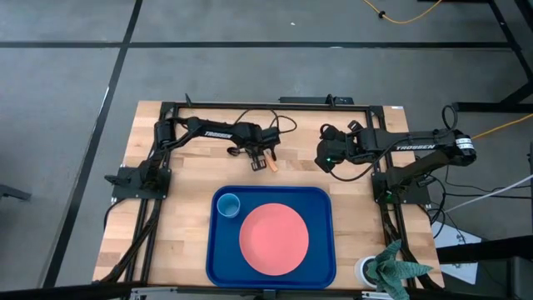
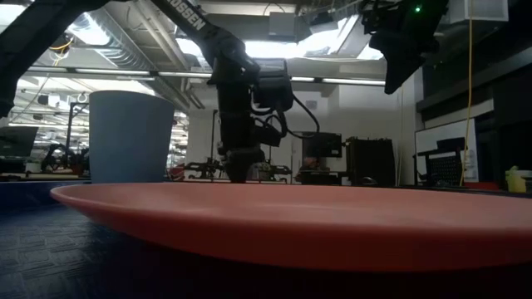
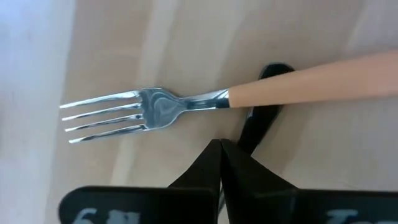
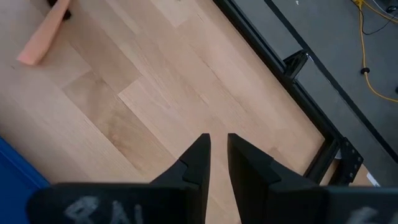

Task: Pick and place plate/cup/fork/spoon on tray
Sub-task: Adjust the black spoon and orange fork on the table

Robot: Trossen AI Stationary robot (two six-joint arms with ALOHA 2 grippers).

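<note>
Already the plate (image 1: 274, 237) lies flat in the middle of the tray (image 1: 321, 200), and the cup (image 1: 228, 204) stands upright in the tray's far-left corner, just beside the plate but apart from it. Both the fork (image 3: 205, 99) and the spoon (image 3: 258, 121) are on the bare wooden table (image 1: 191, 217) beyond the tray's far edge. From the left wrist view, the fork's tan handle crosses over the dark spoon, with the silver tines pointing away from it.

Over this cutlery sits the left gripper (image 1: 258, 160), lowered close to the tabletop. Its fingers (image 3: 211, 168) meet at the tips with no gap, and they seem to pinch the spoon's handle, though the contact itself is hidden beneath them. Off to the side, the right gripper (image 1: 326, 158) hovers above bare wood near the tray's far-right corner, its fingers (image 4: 198, 158) parted by a narrow slit and holding nothing.

A white pot with a green leafy plant rests at the table's near-right corner.
</note>
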